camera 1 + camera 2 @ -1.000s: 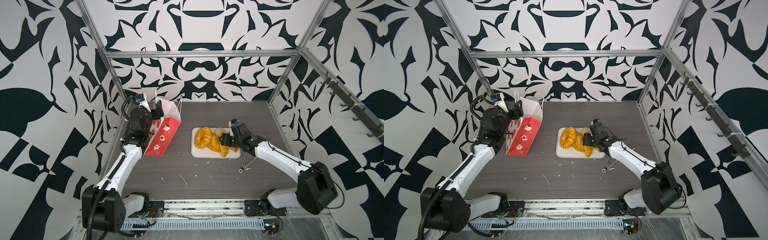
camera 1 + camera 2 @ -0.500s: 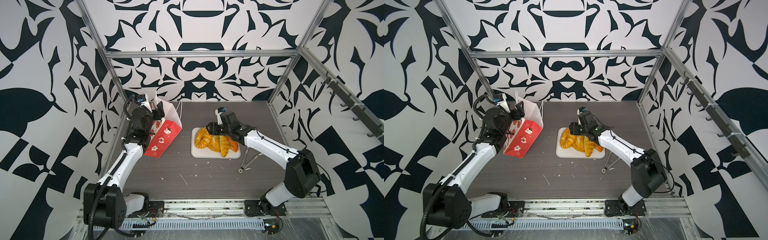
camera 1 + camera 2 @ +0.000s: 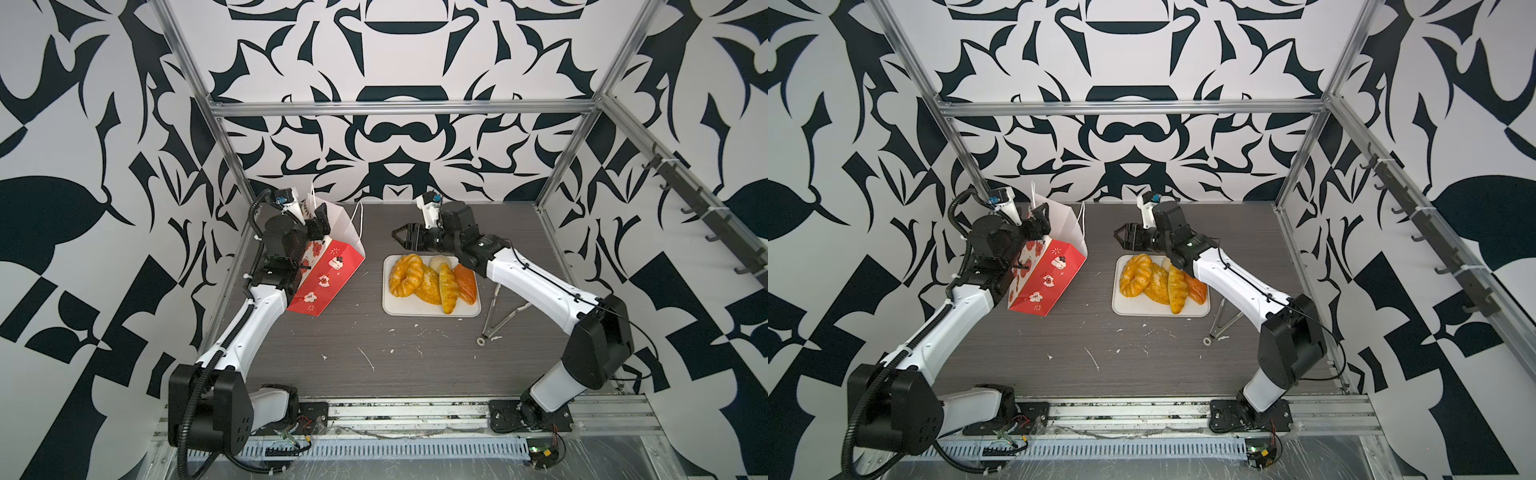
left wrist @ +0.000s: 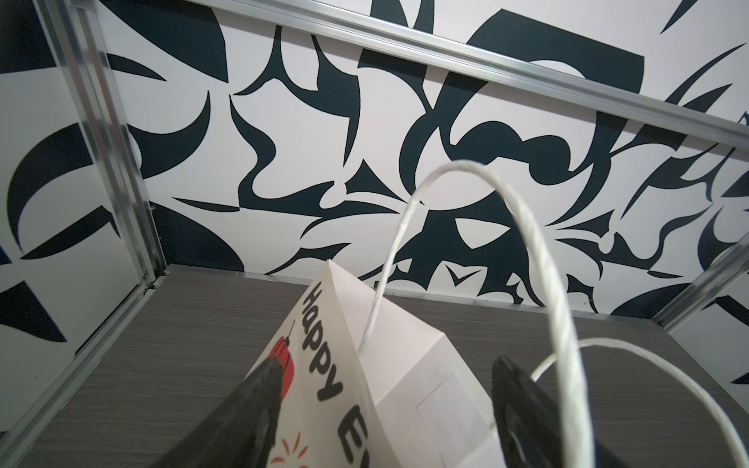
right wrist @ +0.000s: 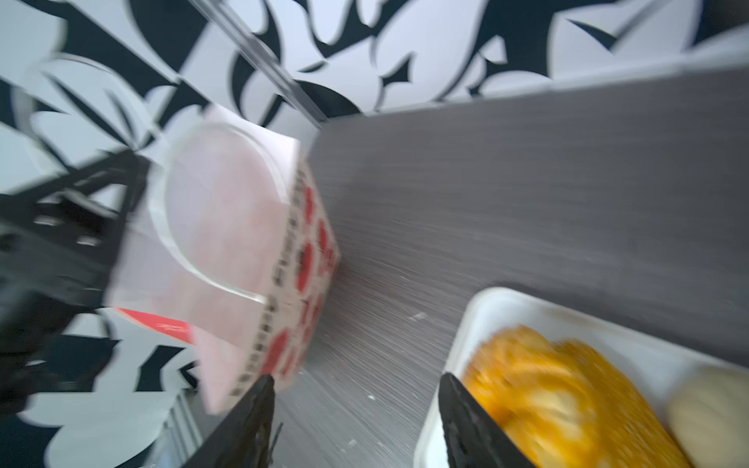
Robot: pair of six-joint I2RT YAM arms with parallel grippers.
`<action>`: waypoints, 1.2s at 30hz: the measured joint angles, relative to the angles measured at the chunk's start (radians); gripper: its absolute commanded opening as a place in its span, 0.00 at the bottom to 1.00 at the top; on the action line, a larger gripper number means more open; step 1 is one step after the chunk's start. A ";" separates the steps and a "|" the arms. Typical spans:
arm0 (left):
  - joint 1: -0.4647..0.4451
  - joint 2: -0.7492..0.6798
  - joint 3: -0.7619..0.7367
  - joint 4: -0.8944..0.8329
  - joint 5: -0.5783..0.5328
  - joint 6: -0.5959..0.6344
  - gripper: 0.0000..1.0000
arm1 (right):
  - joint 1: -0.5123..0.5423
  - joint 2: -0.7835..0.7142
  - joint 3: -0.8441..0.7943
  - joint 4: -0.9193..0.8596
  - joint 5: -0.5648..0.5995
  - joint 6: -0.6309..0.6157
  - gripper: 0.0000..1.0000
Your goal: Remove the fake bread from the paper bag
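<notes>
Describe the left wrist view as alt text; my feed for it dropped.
The paper bag, its top printed "Happy", sits between the wide-set black fingers of the left gripper, white cord handles looping up toward the camera. Behind lie the dark table and the black-and-white patterned wall.

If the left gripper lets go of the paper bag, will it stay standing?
Probably tips: the paper bag leans steeply, propped by the left gripper. Likely light and crushable: thin paper walls, interior looks empty.
</notes>
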 measured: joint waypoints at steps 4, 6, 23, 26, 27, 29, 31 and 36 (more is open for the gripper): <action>0.000 0.000 0.000 0.000 0.000 0.000 0.83 | 0.032 0.054 0.087 0.022 -0.049 0.004 0.66; 0.000 0.000 0.000 0.000 0.000 -0.001 0.83 | 0.048 0.075 0.107 0.026 -0.066 0.004 0.66; 0.000 0.010 0.000 0.002 0.029 -0.026 0.84 | 0.106 0.247 0.297 -0.003 -0.114 -0.021 0.66; 0.000 0.010 0.000 0.002 0.033 -0.028 0.84 | 0.108 0.294 0.341 -0.014 -0.109 -0.032 0.64; 0.000 0.010 0.000 0.002 0.034 -0.029 0.84 | 0.109 0.310 0.356 -0.021 -0.105 -0.039 0.63; 0.000 0.010 0.000 0.002 0.039 -0.030 0.84 | 0.112 0.337 0.377 -0.032 -0.099 -0.049 0.50; 0.000 0.010 0.001 0.000 0.046 -0.032 0.84 | 0.115 0.360 0.395 -0.044 -0.091 -0.058 0.16; 0.000 0.010 0.010 -0.009 0.062 -0.042 0.84 | 0.120 0.385 0.423 -0.077 -0.052 -0.084 0.00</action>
